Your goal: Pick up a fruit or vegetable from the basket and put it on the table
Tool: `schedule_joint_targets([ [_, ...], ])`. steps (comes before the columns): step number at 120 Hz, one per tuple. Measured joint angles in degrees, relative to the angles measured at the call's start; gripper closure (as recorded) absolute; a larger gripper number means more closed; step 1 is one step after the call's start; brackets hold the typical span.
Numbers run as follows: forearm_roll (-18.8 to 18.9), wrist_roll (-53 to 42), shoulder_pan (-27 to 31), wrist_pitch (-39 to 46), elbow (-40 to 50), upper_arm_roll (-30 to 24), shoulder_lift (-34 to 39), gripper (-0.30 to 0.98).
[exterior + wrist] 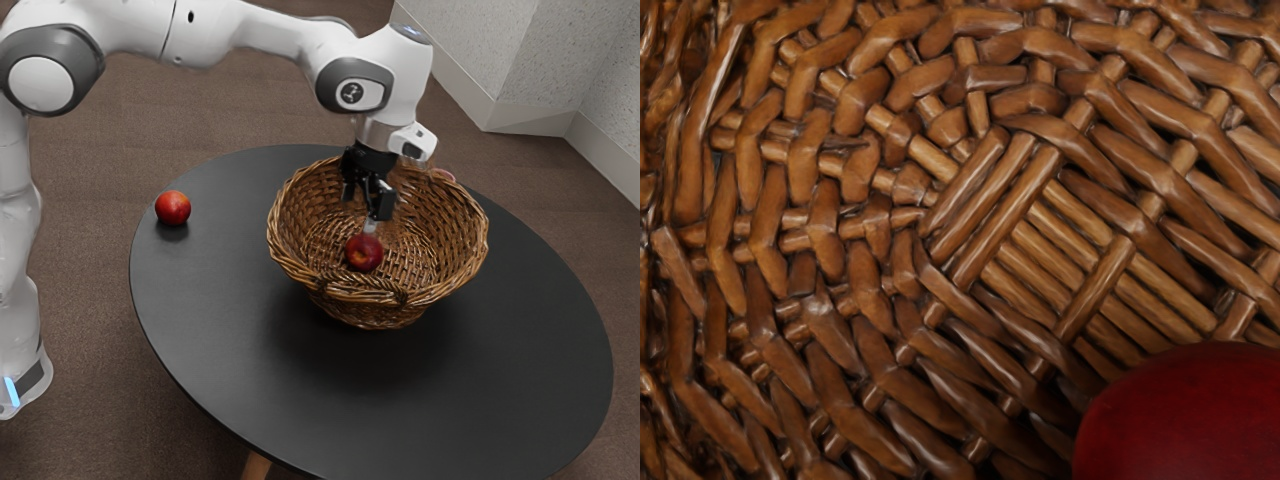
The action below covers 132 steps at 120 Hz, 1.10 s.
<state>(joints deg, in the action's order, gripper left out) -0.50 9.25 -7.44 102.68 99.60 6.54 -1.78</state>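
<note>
Over the inside of the wicker basket [455, 285], my black gripper [370, 222] points down, its tip at the upper side of a dark red apple [364, 253]. Whether it holds the apple cannot be told from this side. In the wrist view the apple [1185, 420] looms large at the lower right corner, cut off by the edge, against the basket's woven wall and bottom [940, 240].
Another red fruit [173, 208] lies on the round black table [215, 310], near its edge at the exterior view's left. Behind the basket's far rim, part of a reddish thing [442, 175] peeks out. The basket's high rim surrounds my gripper.
</note>
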Motion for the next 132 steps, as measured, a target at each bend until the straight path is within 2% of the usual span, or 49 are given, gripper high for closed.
schedule_joint_targets([
  [21, -0.1, 0.0, 0.0, 0.6, 0.0, -0.1, 0.1, 0.00],
  [60, -0.6, -0.4, -4.4, 0.9, -0.5, 0.0, -0.5, 0.00],
  [66, -0.8, -0.5, -3.6, 1.0, -0.5, -0.7, -0.6, 0.00],
  [77, -1.0, -0.7, 2.4, 1.0, -0.5, -5.8, -0.6, 0.00],
  [94, -1.2, -1.0, 5.9, 1.0, -0.5, -7.0, -0.8, 0.00],
  [100, -1.2, -1.1, 6.2, 1.0, -0.6, -7.0, -0.8, 0.00],
  [110, -1.2, -1.2, 3.6, 1.0, -0.5, -4.4, -0.9, 0.00],
  [124, -1.5, -1.4, 5.5, 1.0, -0.5, -7.5, -0.8, 0.00],
  [132, -1.7, -1.5, 3.2, 1.0, -0.5, -6.0, -0.8, 0.00],
])
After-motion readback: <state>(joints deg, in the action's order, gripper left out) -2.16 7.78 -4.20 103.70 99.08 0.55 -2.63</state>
